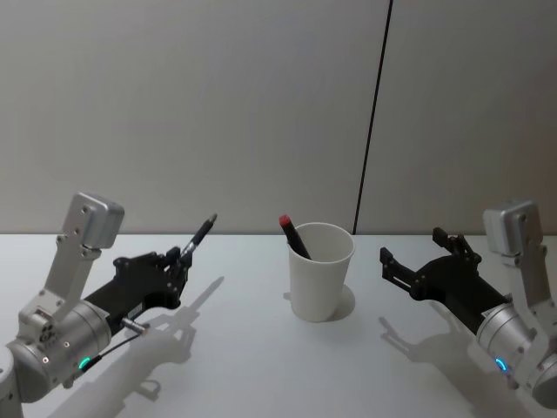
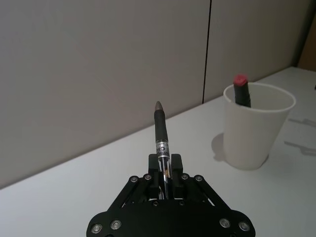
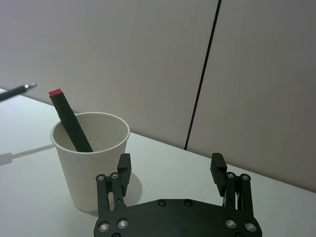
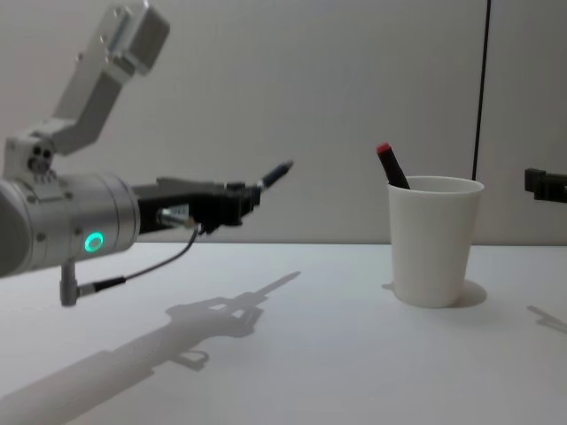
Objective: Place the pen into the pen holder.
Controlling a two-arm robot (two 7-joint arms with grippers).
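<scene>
My left gripper point(image 1: 180, 259) point(image 2: 165, 170) point(image 4: 246, 195) is shut on a dark pen point(image 1: 200, 235) point(image 2: 161, 136) point(image 4: 276, 173) and holds it above the table, tip angled up toward the cup. The pen holder point(image 1: 320, 270) point(image 2: 254, 126) point(image 3: 91, 158) point(image 4: 434, 237), a white paper cup, stands upright right of the pen. A black marker with a red end point(image 1: 294, 237) point(image 2: 242, 90) point(image 3: 69, 121) point(image 4: 391, 166) leans inside it. My right gripper point(image 1: 418, 252) point(image 3: 170, 168) hovers open on the cup's right side, nothing between its fingers.
The white table point(image 1: 252, 348) point(image 4: 337, 354) stretches around the cup. A grey wall with a dark vertical seam point(image 1: 372, 117) rises behind it.
</scene>
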